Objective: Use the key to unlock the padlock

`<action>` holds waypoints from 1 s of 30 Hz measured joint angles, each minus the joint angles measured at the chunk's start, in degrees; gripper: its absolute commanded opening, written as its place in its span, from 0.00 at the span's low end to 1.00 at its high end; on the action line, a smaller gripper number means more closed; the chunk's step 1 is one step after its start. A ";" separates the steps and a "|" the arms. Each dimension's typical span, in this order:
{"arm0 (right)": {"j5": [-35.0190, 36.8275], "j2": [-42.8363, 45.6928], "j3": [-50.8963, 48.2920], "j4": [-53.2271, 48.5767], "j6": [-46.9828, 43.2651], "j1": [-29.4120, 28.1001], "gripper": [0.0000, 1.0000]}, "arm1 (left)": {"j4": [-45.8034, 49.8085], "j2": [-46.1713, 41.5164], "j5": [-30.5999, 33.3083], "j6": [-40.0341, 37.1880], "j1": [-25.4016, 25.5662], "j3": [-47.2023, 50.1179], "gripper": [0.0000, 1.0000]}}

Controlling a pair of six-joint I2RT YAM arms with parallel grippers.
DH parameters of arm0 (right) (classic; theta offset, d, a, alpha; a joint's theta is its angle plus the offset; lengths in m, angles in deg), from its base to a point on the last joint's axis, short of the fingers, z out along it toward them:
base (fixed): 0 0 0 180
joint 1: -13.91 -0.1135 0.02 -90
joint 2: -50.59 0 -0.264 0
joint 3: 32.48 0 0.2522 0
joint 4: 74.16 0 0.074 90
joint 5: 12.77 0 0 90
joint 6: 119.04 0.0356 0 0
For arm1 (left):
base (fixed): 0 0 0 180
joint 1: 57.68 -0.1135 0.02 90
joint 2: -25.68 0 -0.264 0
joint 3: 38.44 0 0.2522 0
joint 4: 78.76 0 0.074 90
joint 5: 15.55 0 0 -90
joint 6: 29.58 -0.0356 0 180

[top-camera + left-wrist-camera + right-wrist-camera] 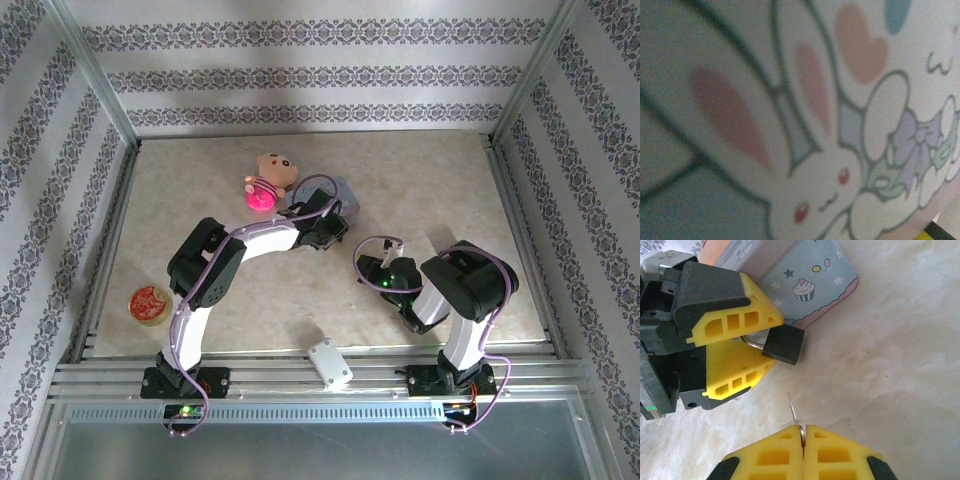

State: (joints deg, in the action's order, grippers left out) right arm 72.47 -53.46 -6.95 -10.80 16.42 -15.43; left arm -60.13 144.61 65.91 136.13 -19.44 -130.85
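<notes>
Your right pincer [803, 432] is clenched, its yellow pads pressed flat together on the key [793, 407]. The thin pale blade pokes out past the tips and slants toward the padlock [784, 345]. The gap between blade and lock is small, and they are not touching. The small black padlock sits just ahead of those tips, gripped by your left pincer [767, 340]. That pincer's yellow fingers [735, 322] are closed on the pale shackle, and the body juts out beyond them. Just past the left pincer's tips lies the light-blue cartoon tin [812, 282], one corner right behind the padlock. Left wrist camera: the tin's rabbit drawing is very close and blurred. From above, a plush toy [272, 168] lies beyond the left pincer.
</notes>
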 measured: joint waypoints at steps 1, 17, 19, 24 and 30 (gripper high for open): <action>0.00 0.00 0.02 0.00 0.31 0.00 0.00 | -1.86 -0.42 0.15 0.02 0.02 1.29 0.39; 0.26 14.93 -1.22 -12.35 1.75 0.00 0.00 | -4.90 -9.18 10.58 -2.38 1.11 15.06 0.66; 0.70 19.91 -0.13 -19.19 1.22 0.00 0.00 | -0.28 -12.07 16.28 -4.28 2.45 16.22 0.86; 2.75 33.35 4.52 -37.51 -1.88 -0.02 0.00 | 8.26 -20.72 33.33 -9.90 8.31 15.80 1.00; 6.25 47.17 8.90 -56.00 -4.59 0.90 0.00 | 8.83 -29.31 44.70 -18.99 9.97 15.52 0.99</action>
State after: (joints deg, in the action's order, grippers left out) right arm 78.72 -6.30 1.95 -66.80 11.83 -14.53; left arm -51.30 115.30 110.61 117.13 -9.47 -115.33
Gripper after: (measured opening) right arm 0.041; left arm 0.993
